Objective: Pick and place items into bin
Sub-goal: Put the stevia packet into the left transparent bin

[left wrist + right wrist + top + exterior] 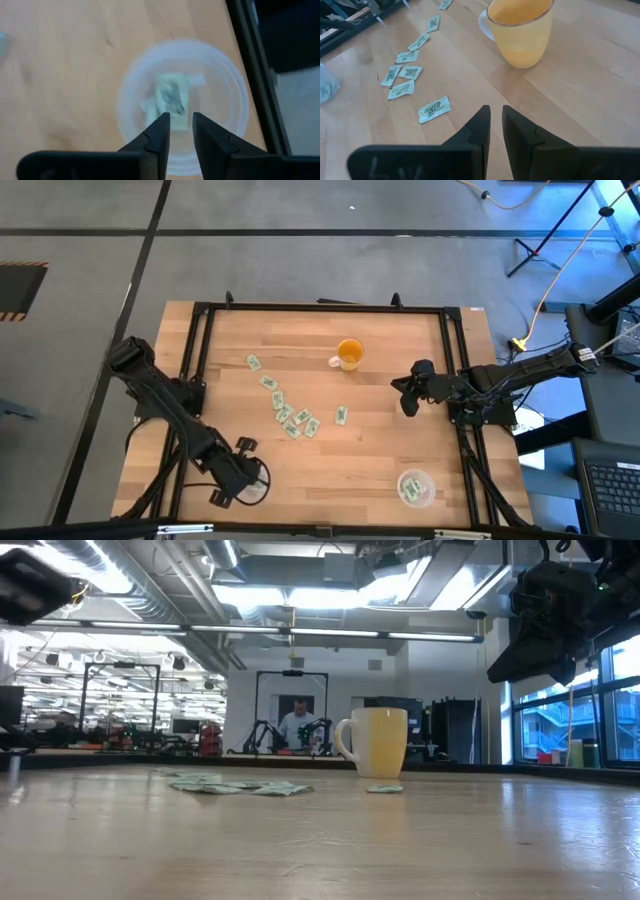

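Several small green-and-white packets (290, 418) lie flat on the wooden table, left of the orange mug (348, 355). My left gripper (180, 120) hangs open at the table's near left, above a clear round bin (131, 85), fingers pointing down. Packets lie inside that bin, beyond the fingertips and apart from them. My right gripper (496, 112) hovers at the table's right side, near the mug (520, 32), its fingers a narrow gap apart with nothing between them. The closest packet (434, 109) lies on the table just ahead of it.
A second clear round bin (416, 488) with packets in it stands near the table's near right edge. A black frame (320, 308) runs around the tabletop. In the low view the mug (378, 740) stands mid-table, with a person far off in the room behind.
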Controlling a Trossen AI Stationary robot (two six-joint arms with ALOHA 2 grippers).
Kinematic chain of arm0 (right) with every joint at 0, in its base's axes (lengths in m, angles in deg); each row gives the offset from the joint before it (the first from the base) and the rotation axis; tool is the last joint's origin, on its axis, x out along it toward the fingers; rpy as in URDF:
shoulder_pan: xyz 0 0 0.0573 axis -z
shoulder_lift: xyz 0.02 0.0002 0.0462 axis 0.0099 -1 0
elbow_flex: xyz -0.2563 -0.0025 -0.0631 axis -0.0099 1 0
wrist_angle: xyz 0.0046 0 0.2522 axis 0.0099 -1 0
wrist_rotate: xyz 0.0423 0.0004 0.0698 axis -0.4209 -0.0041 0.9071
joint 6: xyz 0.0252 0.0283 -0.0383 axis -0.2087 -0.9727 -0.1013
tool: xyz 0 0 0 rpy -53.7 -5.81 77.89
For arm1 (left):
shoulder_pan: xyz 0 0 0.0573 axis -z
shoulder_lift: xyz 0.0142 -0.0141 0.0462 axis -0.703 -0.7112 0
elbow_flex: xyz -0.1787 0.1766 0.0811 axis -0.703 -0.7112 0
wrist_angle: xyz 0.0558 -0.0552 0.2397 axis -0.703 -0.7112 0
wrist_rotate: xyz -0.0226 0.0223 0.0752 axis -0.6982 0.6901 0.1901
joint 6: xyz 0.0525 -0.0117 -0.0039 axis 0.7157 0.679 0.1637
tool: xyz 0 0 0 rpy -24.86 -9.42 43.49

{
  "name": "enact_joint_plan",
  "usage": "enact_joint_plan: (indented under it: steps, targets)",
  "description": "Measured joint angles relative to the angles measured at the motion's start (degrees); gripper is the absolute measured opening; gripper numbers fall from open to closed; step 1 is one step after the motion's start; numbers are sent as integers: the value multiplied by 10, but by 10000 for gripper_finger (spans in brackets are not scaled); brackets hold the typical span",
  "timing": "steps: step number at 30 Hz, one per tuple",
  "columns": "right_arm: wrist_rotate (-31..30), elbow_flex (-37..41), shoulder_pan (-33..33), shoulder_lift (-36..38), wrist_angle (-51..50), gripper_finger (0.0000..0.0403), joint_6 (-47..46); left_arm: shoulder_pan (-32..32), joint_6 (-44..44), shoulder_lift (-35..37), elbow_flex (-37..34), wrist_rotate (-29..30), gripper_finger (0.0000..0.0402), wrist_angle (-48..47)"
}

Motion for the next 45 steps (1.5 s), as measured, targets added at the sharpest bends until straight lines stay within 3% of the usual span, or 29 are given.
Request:
enact_joint_plan:
  steps: [9,18,24,38,45]
  targets:
    - [0,0,0,0,0,53,4,-71,91,53,0,191,78,17]
    - [0,0,0,0,0,53,16,-180,230,16,0,113,92,51]
    - [0,0,0,0,0,53,27,-203,320,-28,0,114,120,96]
    - [0,0,0,0,-1,53,34,-222,335,-156,0,113,129,137]
    - [0,0,0,0,-1,53,34,-221,335,-181,3,118,127,141]
